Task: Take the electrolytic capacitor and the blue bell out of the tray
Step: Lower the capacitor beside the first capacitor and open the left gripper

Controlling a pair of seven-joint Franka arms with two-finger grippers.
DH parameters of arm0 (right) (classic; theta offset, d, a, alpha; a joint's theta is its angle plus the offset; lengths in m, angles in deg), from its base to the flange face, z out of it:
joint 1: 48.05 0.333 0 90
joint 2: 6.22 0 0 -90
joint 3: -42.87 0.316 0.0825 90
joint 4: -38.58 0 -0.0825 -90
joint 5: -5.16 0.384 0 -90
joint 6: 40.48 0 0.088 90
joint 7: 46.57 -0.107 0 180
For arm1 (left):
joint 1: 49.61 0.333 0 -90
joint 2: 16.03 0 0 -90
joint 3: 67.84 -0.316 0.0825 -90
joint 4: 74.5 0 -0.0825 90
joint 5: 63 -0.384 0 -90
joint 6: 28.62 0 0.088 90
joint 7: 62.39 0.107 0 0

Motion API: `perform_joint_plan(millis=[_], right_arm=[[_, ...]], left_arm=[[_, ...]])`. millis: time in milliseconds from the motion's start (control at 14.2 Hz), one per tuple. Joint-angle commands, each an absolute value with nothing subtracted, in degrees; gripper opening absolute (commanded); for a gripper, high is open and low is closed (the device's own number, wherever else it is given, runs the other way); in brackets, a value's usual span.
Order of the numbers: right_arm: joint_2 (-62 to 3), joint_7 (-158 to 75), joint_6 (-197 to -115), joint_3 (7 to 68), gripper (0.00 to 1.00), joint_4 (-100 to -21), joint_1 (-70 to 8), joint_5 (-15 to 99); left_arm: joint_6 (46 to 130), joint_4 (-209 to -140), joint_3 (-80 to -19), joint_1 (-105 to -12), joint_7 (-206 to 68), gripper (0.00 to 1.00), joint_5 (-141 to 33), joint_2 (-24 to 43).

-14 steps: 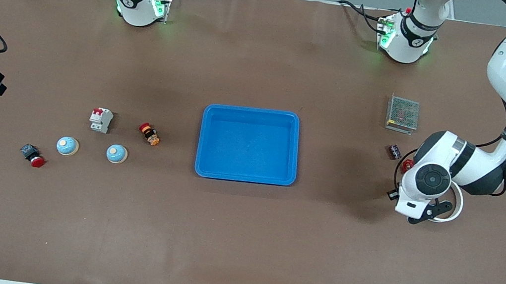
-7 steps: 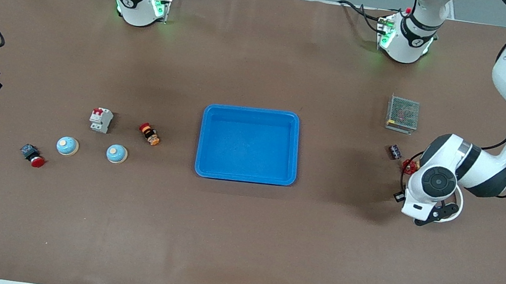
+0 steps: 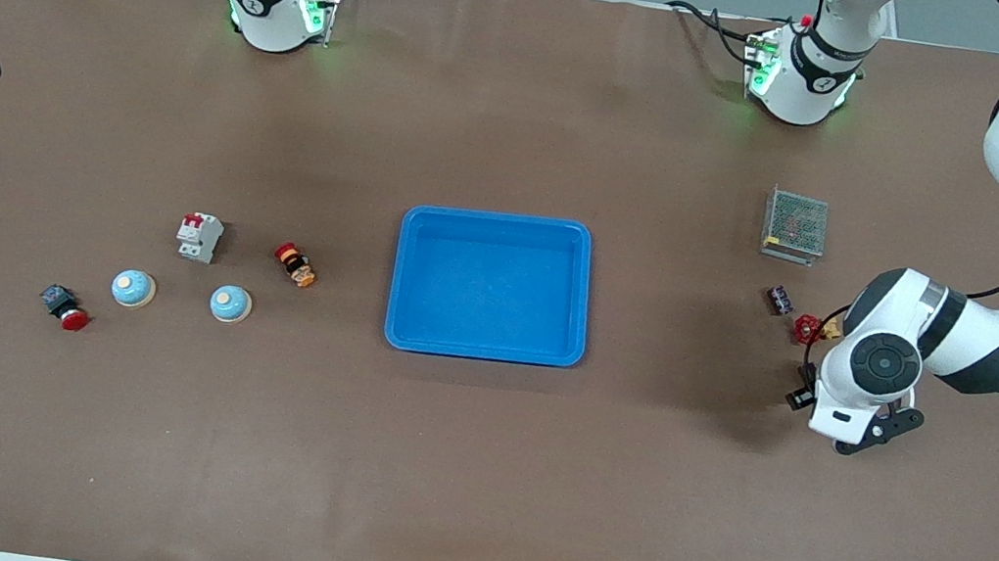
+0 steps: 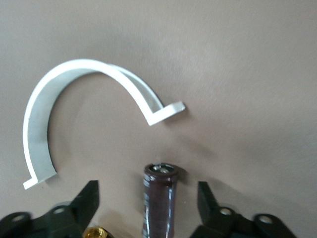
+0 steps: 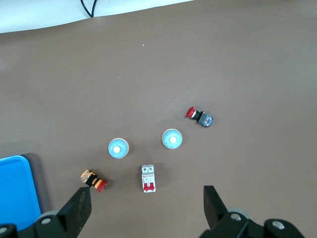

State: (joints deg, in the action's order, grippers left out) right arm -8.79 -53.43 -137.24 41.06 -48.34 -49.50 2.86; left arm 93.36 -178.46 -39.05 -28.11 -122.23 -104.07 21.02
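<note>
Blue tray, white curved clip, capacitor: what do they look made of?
Blue tray: probably moulded plastic, with an even colour and rounded rim. White curved clip: thin matte plastic, likely. Capacitor: glossy dark brown sleeve with a metallic-looking top; body material unclear.

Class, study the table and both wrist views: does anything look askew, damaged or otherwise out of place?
One oddity: a white curved strip lies loose on the table under the left gripper, an open arc like a clip rather than a component. The capacitor lies on its side between that gripper's open fingers. The blue tray sits square, and nothing is spilled.
</note>
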Motion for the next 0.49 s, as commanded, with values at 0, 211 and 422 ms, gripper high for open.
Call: perform_joint_plan(millis=[0, 211, 422], right_arm=[[-6.92, -50.98, -137.78, 41.29, 1.00, -50.01, -50.25, 2.79], [-7.27, -49.91, -137.25, 41.55, 1.00, -46.42, -50.87, 2.88], [-7.27, -50.00, -133.22, 41.55, 1.00, -42.64, -50.25, 2.79]], left_arm=[[92.76, -178.48, -36.47, -27.29, -118.66, 1.00, -104.14, 16.68], [88.73, -175.06, -33.22, -27.29, -114.87, 1.00, -100.70, 14.65], [87.48, -174.26, -32.24, -26.67, -107.60, 1.00, -98.26, 10.62]])
